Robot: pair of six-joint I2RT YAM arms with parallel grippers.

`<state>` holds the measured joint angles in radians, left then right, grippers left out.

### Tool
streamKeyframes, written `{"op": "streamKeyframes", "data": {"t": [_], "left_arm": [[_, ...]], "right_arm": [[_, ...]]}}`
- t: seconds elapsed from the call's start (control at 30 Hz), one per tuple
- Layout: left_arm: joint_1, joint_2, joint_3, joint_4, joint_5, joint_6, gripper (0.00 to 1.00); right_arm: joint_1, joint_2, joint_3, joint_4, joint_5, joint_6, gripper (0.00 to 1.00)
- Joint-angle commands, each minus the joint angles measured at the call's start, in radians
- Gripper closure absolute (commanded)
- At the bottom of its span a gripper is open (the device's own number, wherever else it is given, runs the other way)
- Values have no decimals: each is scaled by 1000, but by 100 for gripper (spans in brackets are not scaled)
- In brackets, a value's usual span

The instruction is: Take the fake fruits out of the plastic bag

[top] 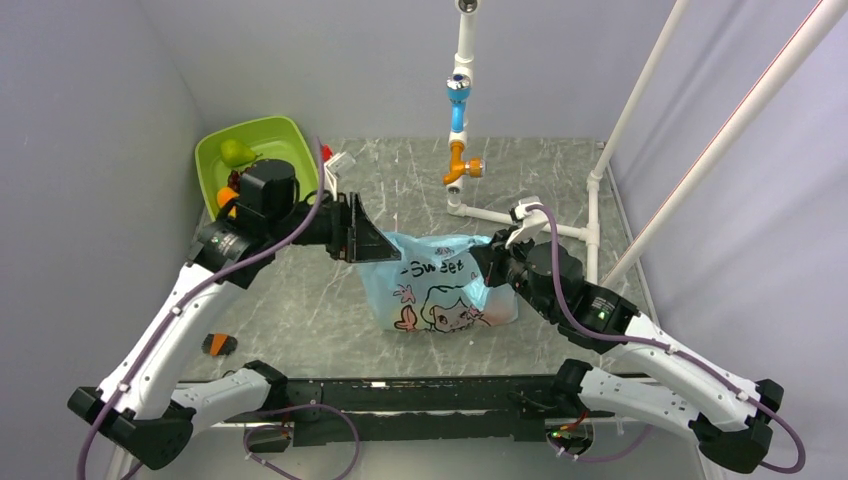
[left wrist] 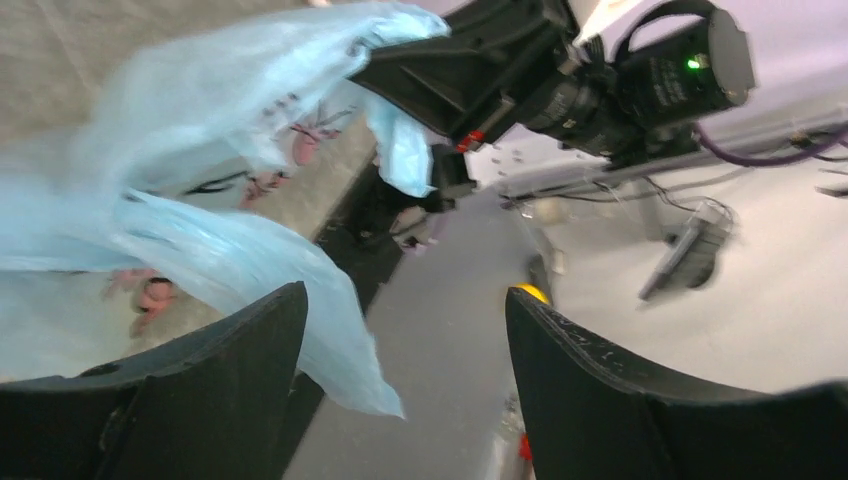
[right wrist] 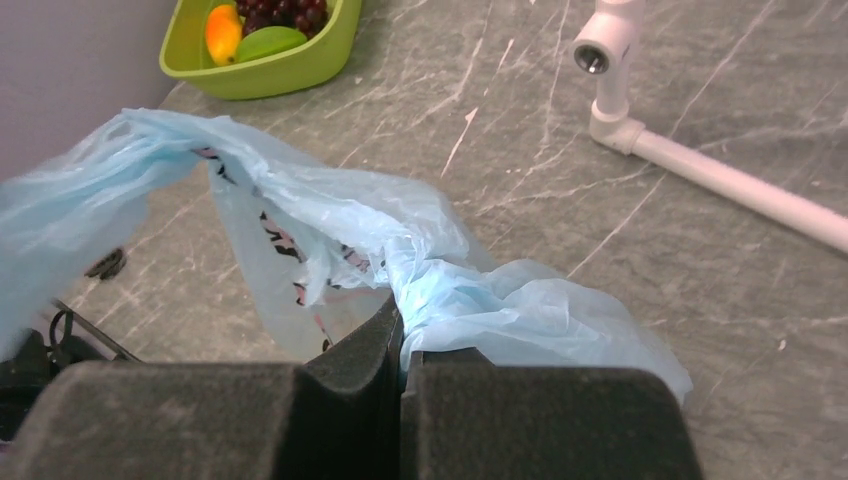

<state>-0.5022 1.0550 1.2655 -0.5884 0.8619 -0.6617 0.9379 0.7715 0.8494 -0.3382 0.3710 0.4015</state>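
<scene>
Top external view: the plastic bag sits slumped on the table between the two arms. Its long axis runs left to right, from one gripper to the other.

Right wrist view: the right gripper is pressed together on a bunched fold of the bag's right rim. The film is pinched between the pads and the rest of the rim trails away ahead of it.

Left wrist view: the left gripper is spread wide and pinches nothing. A flap of blue film hangs across its left finger. Whether it touches the pad I cannot tell.

Key relation: the bag's left rim lies just beside the left gripper, on its right and slightly below. The left arm is the free one and the nearer to that side. Judgement: with the right side pinned, the next move depends on the left gripper entering or catching the rim along the bag's long axis.

The fake fruits do not show through the film, as they are in the green tub, not in the bag. The green tub, behind and left of the left gripper, holds a pear, grapes and an orange fruit.

Writing: dark lettering on the bag's front reads "Sweet", above a cartoon face. No other label is legible.
</scene>
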Motion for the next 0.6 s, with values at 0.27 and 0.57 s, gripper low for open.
{"op": "streamKeyframes", "data": {"t": [0.27,0.57], "left_arm": [[-234,267,551,-620,-870,417,6],[-396,270,359,-590,-1096,335,5]], "right_arm": [[-1,2,67,78,-24,-60,100],[-1,-2,59,57,-26,-35,100]]}}
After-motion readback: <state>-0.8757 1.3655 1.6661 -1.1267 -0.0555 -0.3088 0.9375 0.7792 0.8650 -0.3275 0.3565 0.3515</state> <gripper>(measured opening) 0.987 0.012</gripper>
